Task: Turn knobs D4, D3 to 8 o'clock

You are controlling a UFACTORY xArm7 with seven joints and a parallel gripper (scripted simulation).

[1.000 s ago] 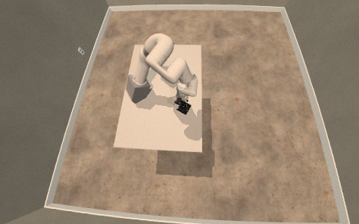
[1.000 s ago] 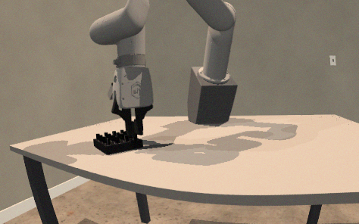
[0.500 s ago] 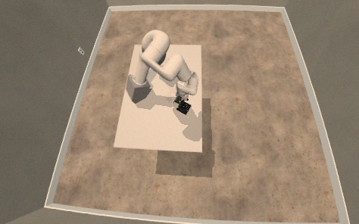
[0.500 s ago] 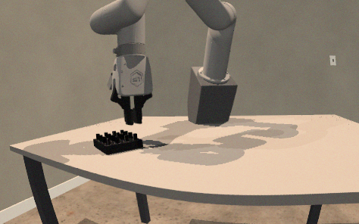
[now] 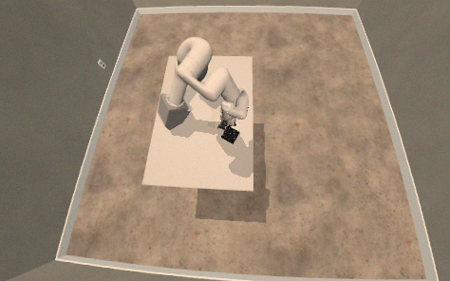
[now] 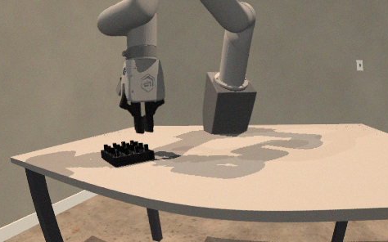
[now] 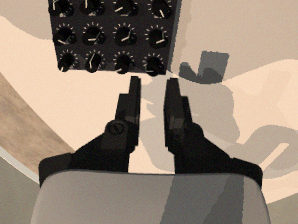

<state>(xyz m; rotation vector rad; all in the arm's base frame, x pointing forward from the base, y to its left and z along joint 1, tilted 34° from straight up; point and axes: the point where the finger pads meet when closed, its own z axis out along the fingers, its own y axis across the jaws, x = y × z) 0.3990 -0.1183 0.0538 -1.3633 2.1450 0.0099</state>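
Note:
The black knob box (image 5: 230, 135) (image 6: 133, 159) (image 7: 108, 49) stands on the table, knobs up. In the wrist view its row D is nearest the gripper. Knob D4 (image 7: 154, 64) is at the right end of that row, with knob D3 (image 7: 123, 63) to its left. Their white lines are hard to make out; both seem to lean toward the lower left. My gripper (image 6: 144, 131) (image 7: 153, 92) points down, open by a narrow gap with nothing between its fingers. It hangs above the box's level, clear of the knobs. The rear row is cut off in the wrist view.
The white table (image 5: 184, 163) (image 6: 245, 192) carries the box near one long edge. The arm's grey base block (image 5: 174, 116) (image 6: 230, 112) stands farther back on it. Knobs C4 (image 7: 157, 38) and C3 (image 7: 124, 36) lie just behind D4 and D3. Arm shadows fall around the box.

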